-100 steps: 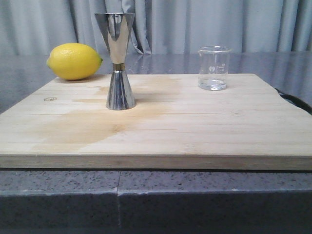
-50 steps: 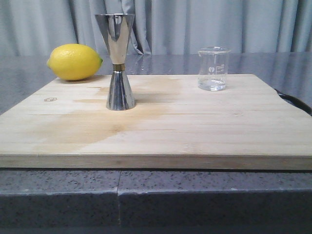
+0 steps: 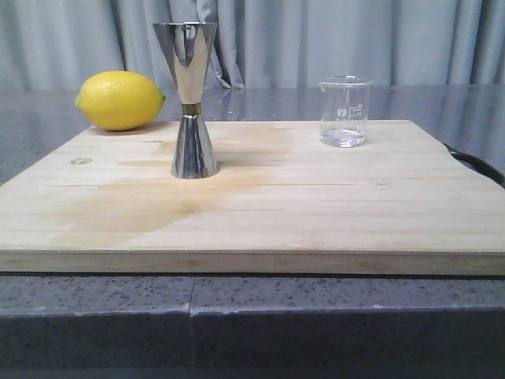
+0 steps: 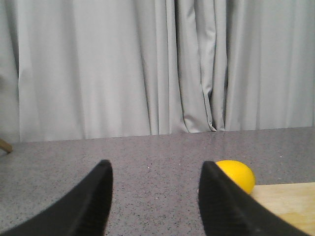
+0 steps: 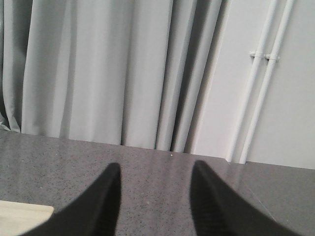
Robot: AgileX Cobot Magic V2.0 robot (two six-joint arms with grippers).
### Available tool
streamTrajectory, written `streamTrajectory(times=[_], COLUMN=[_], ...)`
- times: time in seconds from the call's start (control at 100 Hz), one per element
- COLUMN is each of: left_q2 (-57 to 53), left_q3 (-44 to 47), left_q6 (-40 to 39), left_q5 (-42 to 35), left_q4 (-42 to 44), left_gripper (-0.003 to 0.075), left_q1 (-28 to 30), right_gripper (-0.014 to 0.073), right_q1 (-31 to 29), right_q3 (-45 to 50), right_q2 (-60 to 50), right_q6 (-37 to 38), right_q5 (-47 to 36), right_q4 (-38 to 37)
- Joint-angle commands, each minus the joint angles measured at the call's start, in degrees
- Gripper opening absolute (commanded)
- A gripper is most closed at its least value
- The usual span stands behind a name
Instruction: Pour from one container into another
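Note:
A small clear glass beaker (image 3: 346, 111) with white printed marks stands upright at the back right of the wooden board (image 3: 316, 213). The tall steel jigger (image 3: 189, 99), hourglass-shaped with a brass band at its waist, stands upright at the board's left middle. Neither gripper appears in the front view. My left gripper (image 4: 155, 169) is open over the grey counter, nothing between its black fingers. My right gripper (image 5: 155, 171) is also open and empty above the counter, off the board's corner (image 5: 24, 214).
A yellow lemon (image 3: 120, 99) lies on the grey stone counter (image 3: 47, 118) behind the board's back left corner; the left wrist view shows the lemon (image 4: 238, 174) beside one finger. Grey curtains hang behind. A dark object (image 3: 477, 164) pokes out at the board's right edge.

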Motion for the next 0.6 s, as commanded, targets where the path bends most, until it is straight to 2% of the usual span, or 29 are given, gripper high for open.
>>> streamTrajectory(times=[0.0,0.09,0.13,0.59], left_q2=[0.4,0.4,0.4,0.4], left_q3=[-1.3,-1.3,-1.3,-1.3], left_q6=[-0.7,-0.7,-0.7,-0.7], left_q5=[-0.4,-0.6,-0.6,-0.6], left_q4=[-3.5,-4.9,-4.9,-4.9], left_gripper=[0.0172,0.0034,-0.0020,-0.0019], left_q1=[-0.1,-0.1,-0.1,-0.1], right_gripper=[0.0069,-0.0055,-0.0070,-0.0071], right_q1=[-0.1,-0.1,-0.1,-0.1], right_q3=[-1.1,-0.9,-0.9,-0.9], right_q2=[0.4,0.4,0.4,0.4], right_q6=[-0.4,-0.4,-0.4,-0.4], right_q5=[-2.9,-3.6,-3.6,-3.0], right_q4=[-1.6,-1.6,-1.6,-1.6])
